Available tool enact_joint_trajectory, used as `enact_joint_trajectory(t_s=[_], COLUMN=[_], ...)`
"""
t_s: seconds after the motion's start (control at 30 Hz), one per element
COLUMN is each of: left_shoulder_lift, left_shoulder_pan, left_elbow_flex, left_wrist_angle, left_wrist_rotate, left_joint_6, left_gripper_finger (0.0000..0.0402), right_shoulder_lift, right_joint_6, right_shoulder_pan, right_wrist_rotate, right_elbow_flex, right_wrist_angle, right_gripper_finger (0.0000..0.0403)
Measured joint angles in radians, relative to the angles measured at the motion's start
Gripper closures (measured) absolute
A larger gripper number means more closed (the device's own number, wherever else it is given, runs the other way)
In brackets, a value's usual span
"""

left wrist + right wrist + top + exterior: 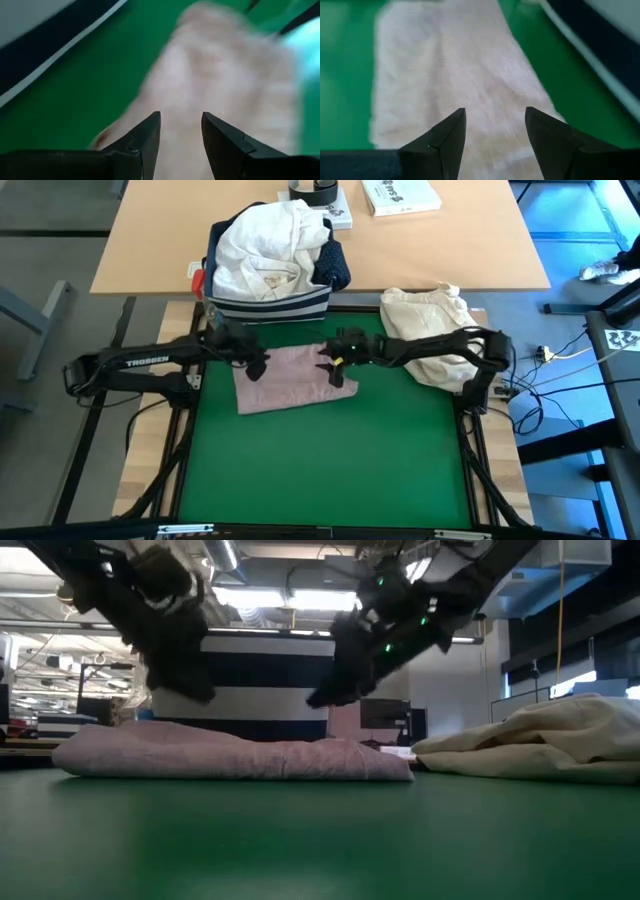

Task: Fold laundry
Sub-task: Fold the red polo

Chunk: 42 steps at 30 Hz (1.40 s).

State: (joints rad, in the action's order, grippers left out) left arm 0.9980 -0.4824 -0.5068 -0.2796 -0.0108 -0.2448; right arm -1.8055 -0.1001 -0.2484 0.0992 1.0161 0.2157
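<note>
A pale pink top [290,385] lies folded into a flat rectangle on the green mat [330,460], toward its far edge. My left gripper [258,368] hovers open over the top's far left corner, and my right gripper [332,368] hovers open over its far right corner. In the low view both grippers [195,690] [320,698] hang a little above the pink top [230,755], clear of it. Each wrist view looks down past parted fingers onto the pink cloth [220,65] [450,65]. More laundry, a white shirt [265,245] and a navy dotted shirt [335,265], is heaped in the bin.
The navy bin with white stripes [270,305] stands just beyond the mat's far edge, close behind both grippers. A cream-beige cloth bundle [435,315] lies at the mat's far right corner. The near half of the mat is bare green.
</note>
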Motion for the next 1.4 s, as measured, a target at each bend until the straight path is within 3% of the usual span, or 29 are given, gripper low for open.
enact_joint_trajectory(t_s=[0.13,0.37,0.43,0.63,0.77,0.87,1.23,1.4], left_shoulder_lift=[0.039,0.073,0.071,0.001,-0.029,-0.032,0.076,0.102], left_shoulder_pan=[0.000,0.001,0.000,0.001,0.001,0.001,0.076,0.179], left_elbow_flex=[0.096,0.222,0.215,0.044,-0.070,-0.084,0.100,0.143], left_wrist_angle=[0.036,0.108,0.095,0.005,-0.123,-0.161,-0.129,-0.095], left_wrist_rotate=[-0.059,0.004,0.014,0.215,0.165,0.122,0.080,0.099], left_joint_6=[0.007,-0.059,-0.063,-0.075,0.023,0.068,-0.090,-0.206], left_gripper_finger=[0.0262,0.0262,0.0262,0.0262,0.0262,0.0262,0.0262,0.0263], right_shoulder_lift=[-0.086,-0.099,-0.067,0.054,0.047,0.017,-0.161,-0.142], right_joint_6=[0.075,0.098,0.118,0.204,0.260,0.285,0.279,0.143], right_shoulder_pan=[-0.010,0.011,0.015,0.014,0.036,0.077,0.185,0.179], right_wrist_rotate=[0.001,0.005,0.004,0.024,0.025,0.025,-0.047,-0.009], right_elbow_flex=[-0.002,0.000,0.003,0.095,0.130,0.135,0.132,0.134], right_wrist_angle=[-0.046,-0.164,-0.180,-0.208,-0.182,-0.159,-0.186,-0.350], right_gripper_finger=[0.0196,0.0196,0.0196,0.0196,0.0196,0.0196,0.0196,0.0196])
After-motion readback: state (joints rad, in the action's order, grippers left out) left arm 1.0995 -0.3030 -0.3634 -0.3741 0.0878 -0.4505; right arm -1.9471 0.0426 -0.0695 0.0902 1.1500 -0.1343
